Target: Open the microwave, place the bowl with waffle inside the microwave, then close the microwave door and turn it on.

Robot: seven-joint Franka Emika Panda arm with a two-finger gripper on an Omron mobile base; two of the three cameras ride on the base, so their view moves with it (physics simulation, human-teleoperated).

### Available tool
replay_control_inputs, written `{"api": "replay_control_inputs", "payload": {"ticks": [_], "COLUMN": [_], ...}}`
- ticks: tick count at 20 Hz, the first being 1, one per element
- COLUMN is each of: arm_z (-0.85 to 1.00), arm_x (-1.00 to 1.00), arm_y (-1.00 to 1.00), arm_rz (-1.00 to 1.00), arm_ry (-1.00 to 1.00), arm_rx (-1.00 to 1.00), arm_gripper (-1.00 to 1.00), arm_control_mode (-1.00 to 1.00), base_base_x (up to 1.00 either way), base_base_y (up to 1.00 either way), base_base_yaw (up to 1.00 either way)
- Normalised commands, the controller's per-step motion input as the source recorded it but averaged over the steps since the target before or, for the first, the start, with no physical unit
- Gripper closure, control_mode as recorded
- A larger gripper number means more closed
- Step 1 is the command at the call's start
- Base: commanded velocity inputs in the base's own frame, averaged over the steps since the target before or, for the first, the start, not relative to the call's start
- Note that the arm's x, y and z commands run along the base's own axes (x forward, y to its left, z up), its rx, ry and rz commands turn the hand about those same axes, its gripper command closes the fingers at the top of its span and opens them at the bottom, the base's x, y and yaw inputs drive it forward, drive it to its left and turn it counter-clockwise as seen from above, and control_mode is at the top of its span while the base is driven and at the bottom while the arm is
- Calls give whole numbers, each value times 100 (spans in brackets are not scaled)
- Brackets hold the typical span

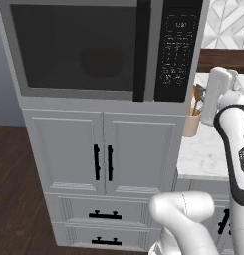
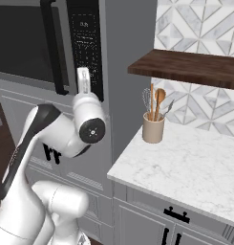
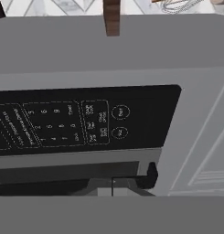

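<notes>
Keypad panel [image 3: 86, 121] lies directly ahead of the tool [image 2: 83, 79], fingers together and empty; microwave door [image 1: 78, 50] shut, start buttons nearest.

The white arm [image 2: 51, 139] rises from the base, bends at a rounded elbow and reaches up and forward — its forearm with the dark joint band stands nearly upright in the left base view. The wrist [image 2: 90, 125] is turned so the hand points ahead. The gripper [image 2: 83, 79] is raised at the end of it, jaws pressed together — nothing between them
</notes>
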Motion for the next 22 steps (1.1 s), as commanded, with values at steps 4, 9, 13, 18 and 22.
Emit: {"api": "replay_control_inputs", "payload": {"ticks": [4, 9, 13, 18, 22], "arm_z": [-1, -9, -10, -17, -23], "arm_x": [42, 46, 52, 53, 61], "arm_y": [0, 0, 2, 4, 13], "arm_rz": [0, 0, 0, 0, 0], "arm_ry": [0, 0, 0, 0, 0], "arm_rx": [0, 0, 0, -2, -6], "arm_gripper": [100, 100, 100, 100, 100], "arm_control_mode": [-100, -100, -100, -100, -100], "base_base_x": [0, 0, 0, 0, 0], "base_base_y": [0, 0, 0, 0, 0], "base_base_yaw": [0, 0, 0, 0, 0]}}
